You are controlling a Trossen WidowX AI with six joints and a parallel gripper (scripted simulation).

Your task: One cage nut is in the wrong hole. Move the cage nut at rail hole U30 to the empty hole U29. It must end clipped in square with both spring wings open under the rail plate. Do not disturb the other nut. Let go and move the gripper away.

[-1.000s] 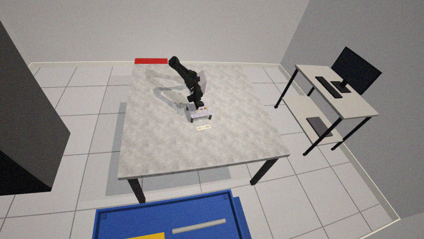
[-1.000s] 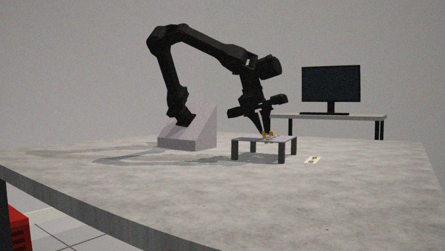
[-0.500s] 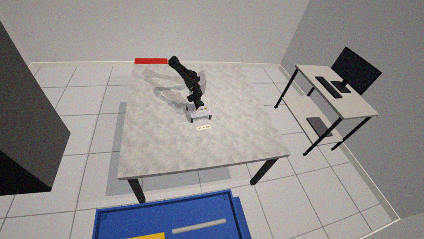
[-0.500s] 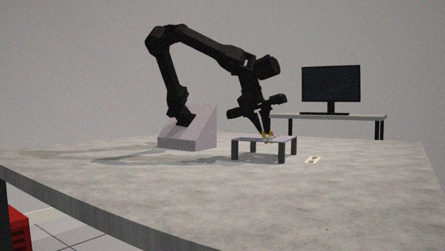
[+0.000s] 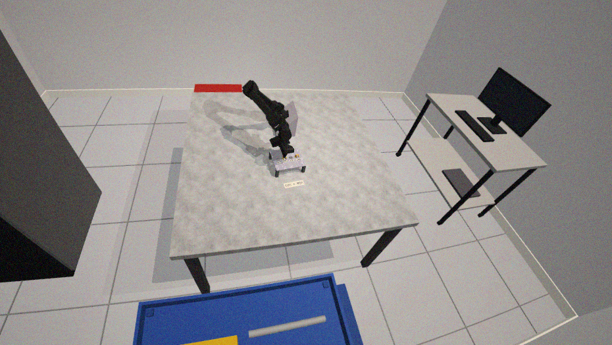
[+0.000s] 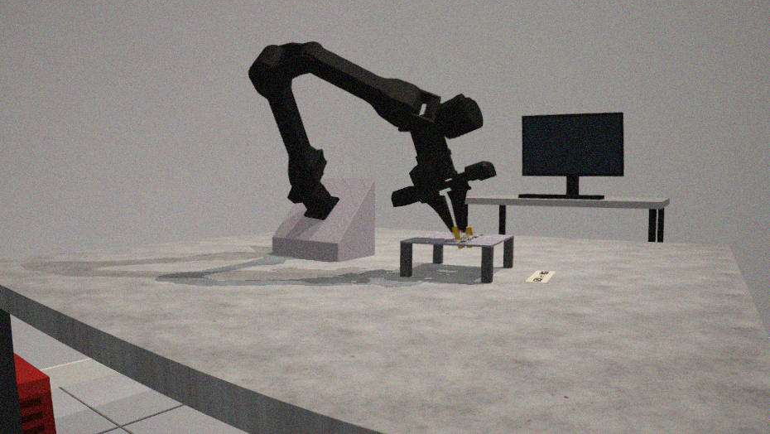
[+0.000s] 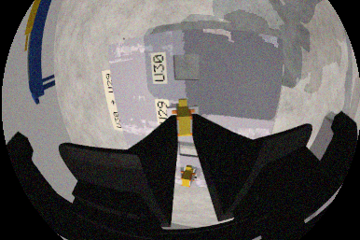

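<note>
1. The gripper [image 5: 285, 156] [image 6: 460, 229] [image 7: 184, 120] pointed down at the small raised plate [image 5: 291, 167] [image 6: 431, 239] [image 7: 228, 91], its fingers clamped on a yellow nut [image 5: 284, 157] [image 6: 455, 233] [image 7: 185, 120].
2. That nut was beside the printed U29 label [image 7: 162, 111], at the U29 position. Whether it sat square, or had both spring wings open underneath, I could not tell.
3. The U30 hole [image 7: 186, 66] showed as a bare square beside its own label [image 7: 159, 67] (much the easier of the two labels to read, since U29 was partly covered).
4. The other nut [image 5: 297, 156] [image 6: 469, 230] [image 7: 187, 176] stood on the far side of the held one from U30, apart from it, with a pale square opening between them.
5. The plate stood on short dark legs on the table [image 5: 293, 210] [image 6: 397, 321] [image 7: 93, 11].
6. A paper note [image 5: 293, 182] [image 6: 538, 276] [image 7: 112, 100] lay on the tabletop near the plate.
7. The release had not been made.
</note>
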